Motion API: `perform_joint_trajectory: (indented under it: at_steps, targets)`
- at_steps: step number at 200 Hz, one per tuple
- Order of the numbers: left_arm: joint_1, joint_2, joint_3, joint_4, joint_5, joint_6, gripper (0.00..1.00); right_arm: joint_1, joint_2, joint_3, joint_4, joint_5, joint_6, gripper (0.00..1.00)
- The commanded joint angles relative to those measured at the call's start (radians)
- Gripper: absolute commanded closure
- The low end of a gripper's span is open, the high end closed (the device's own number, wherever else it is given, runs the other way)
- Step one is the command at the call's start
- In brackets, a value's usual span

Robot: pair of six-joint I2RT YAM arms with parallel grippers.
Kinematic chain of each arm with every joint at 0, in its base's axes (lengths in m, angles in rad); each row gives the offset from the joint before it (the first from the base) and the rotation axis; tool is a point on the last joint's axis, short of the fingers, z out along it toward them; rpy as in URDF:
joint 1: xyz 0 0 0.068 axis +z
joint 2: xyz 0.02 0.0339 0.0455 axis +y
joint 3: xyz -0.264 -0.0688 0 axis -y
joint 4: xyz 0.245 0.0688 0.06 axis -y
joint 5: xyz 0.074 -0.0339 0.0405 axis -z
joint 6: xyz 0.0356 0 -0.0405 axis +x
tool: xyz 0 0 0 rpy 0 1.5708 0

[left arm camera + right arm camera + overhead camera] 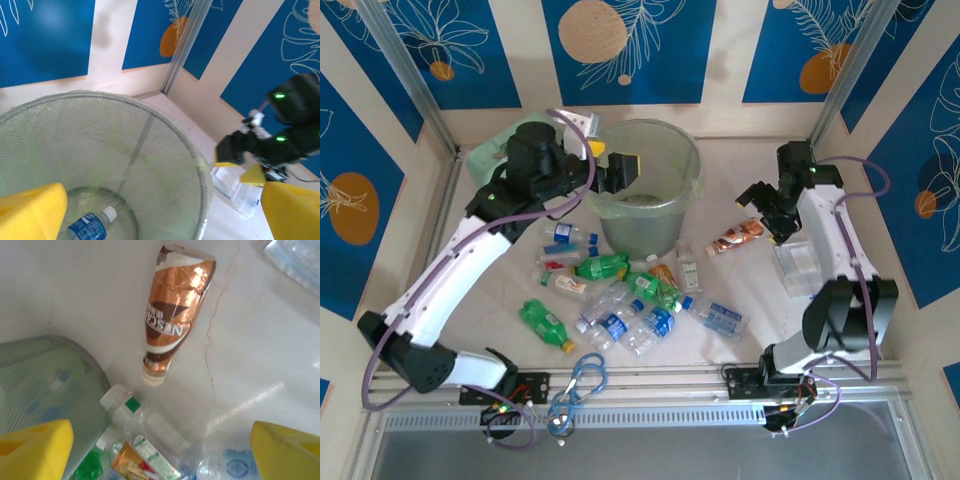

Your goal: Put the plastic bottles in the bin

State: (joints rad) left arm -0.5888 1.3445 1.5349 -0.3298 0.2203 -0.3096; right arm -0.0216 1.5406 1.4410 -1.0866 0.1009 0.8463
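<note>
One plastic bottle, clear with a blue label and white cap, lies on the floor of the bin, directly below the left gripper. That gripper's yellow fingers stand wide apart with nothing between them, so the drop reads as done. Raise the gripper straight up past the rim before swinging away. The thin wall looks light and could tip if clipped.

The right gripper hangs with its jaws apart and empty above a brown-sleeved bottle, which lies just ahead of its fingertips, cap end nearest. The bottle's long axis runs across the closing line, so little wrist rotation should be needed. Advance until the fingers straddle the mid-body, lower, then close. The glossy sleeve may slip, so avoid the neck.

A clear bottle lies under this gripper, beside the bin wall. Roughly a dozen more bottles lie heaped on the table, nearer the arm bases than either gripper.

Containers:
- The bin holds one bottle that can be seen. Whether it holds more cannot be told.
- A clear box sits beside the right forearm. Its contents cannot be told.
</note>
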Motion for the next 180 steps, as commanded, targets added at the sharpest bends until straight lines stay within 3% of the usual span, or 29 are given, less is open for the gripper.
perform_joint_trajectory:
  at_steps: [1,23,62,180]
  targets:
    - [0.007,-0.062,-0.076,0.064,0.055,-0.007,0.0,-0.007,0.098,0.052,0.028,-0.033,-0.026,0.08]
    - [0.008,-0.11,-0.126,0.052,0.102,-0.01,0.0,-0.012,0.225,0.113,0.017,-0.034,-0.029,0.08]
    - [0.008,-0.189,-0.22,0.052,0.05,-0.037,0.0,-0.044,0.388,0.174,0.023,-0.034,-0.037,0.09]
    - [0.007,-0.19,-0.269,0.076,0.08,-0.08,0.0,-0.07,0.536,0.159,0.068,-0.042,-0.024,0.16]
